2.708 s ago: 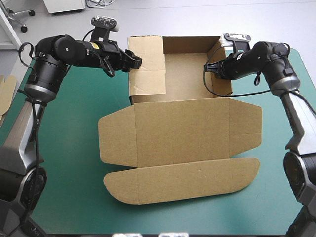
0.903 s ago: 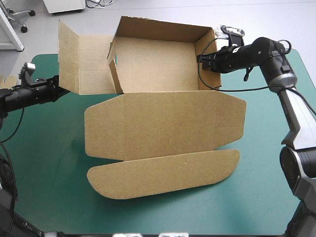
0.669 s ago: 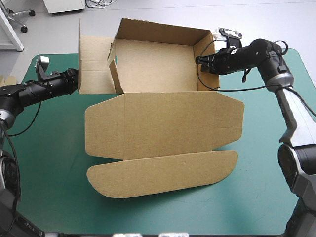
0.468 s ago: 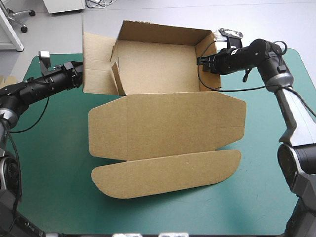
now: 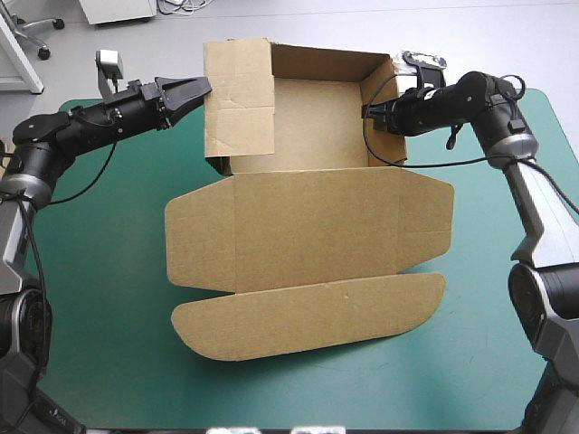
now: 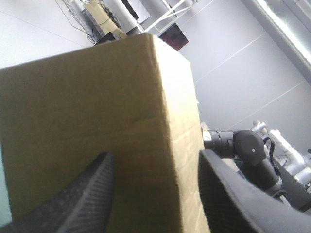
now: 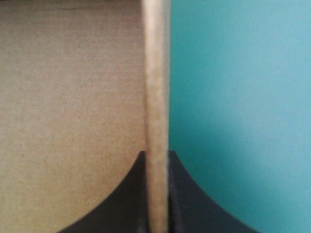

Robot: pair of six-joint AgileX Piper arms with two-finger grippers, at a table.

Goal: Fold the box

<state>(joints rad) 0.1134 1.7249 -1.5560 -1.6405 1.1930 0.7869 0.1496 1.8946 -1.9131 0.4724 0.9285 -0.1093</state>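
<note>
From above, the brown box [image 5: 308,226] sits in the middle of the teal-green table [image 5: 109,289]. Its tray with raised walls is in the upper centre of the frame. Its lid [image 5: 308,231] lies flat below the tray, with a rounded flap [image 5: 308,316] toward the bottom of the frame. At the upper left, the left gripper [image 5: 201,88] points at a side panel [image 5: 238,99] that is folded inward over the tray's left end, its tips right at the panel's edge. At the upper right, the right gripper [image 5: 369,113] reaches in at the tray's right wall [image 5: 384,108]. In the left wrist view, the left gripper [image 6: 155,154] has its black fingers [image 6: 82,204] set wide apart with nothing pinched. A corner of the brown side panel [image 6: 97,111] stands just ahead of them, filling the gap. In the right wrist view, the right gripper [image 7: 156,154] is all but closed, clamped on the thin edge of the right wall [image 7: 156,73], which runs straight ahead from between the fingers [image 7: 121,204]. The wall's brown face [image 7: 73,97] lies to one side and the table [image 7: 243,97] to the other.
</note>
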